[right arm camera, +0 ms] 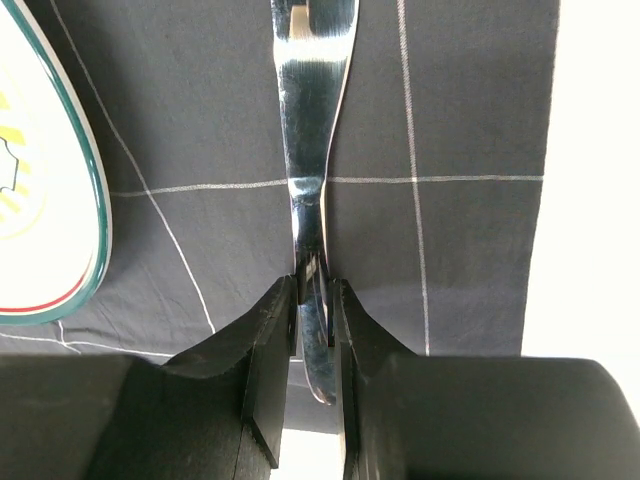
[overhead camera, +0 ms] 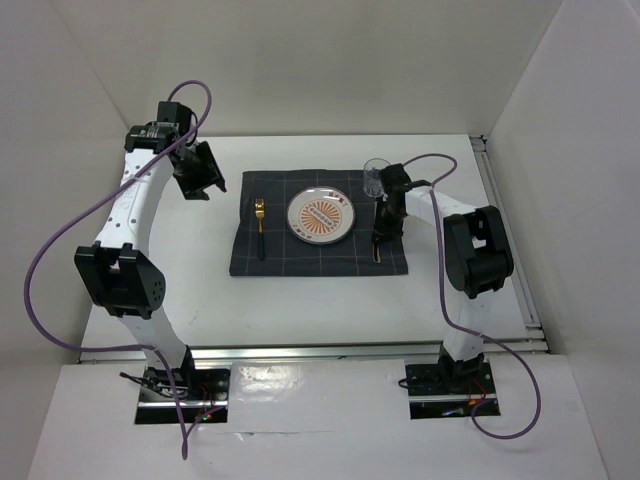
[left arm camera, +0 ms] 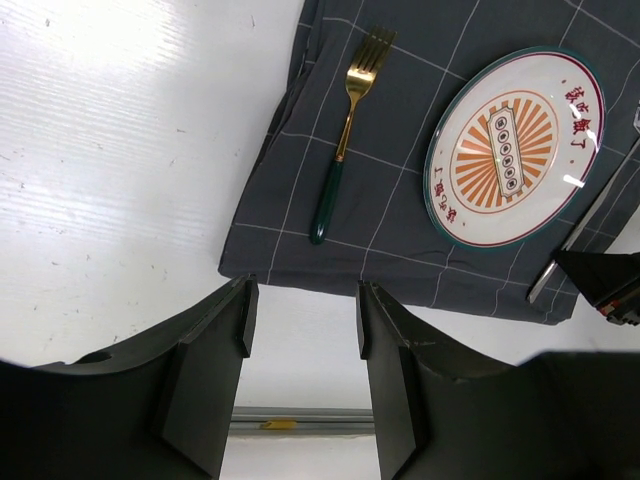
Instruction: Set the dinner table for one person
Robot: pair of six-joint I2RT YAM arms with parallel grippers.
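Note:
On the white dinner table (overhead camera: 300,300) lies a dark grey gridded cloth (overhead camera: 280,255). At its middle sits a round plate (overhead camera: 320,216) with an orange sunburst; a gold fork with a green handle (overhead camera: 260,225) lies left of it. My right gripper (right arm camera: 313,290) is low over the cloth's right strip, shut on a silver knife (right arm camera: 310,120) that points away along the cloth beside the plate (right arm camera: 40,200). My left gripper (left arm camera: 302,300) hangs open and empty above bare table, off the cloth's back left corner, with the fork (left arm camera: 345,130) and plate (left arm camera: 515,145) in its view.
A clear glass (overhead camera: 374,176) stands at the cloth's back right corner, just behind my right arm. A metal rail (overhead camera: 505,230) runs along the table's right edge. White walls close in the back and sides.

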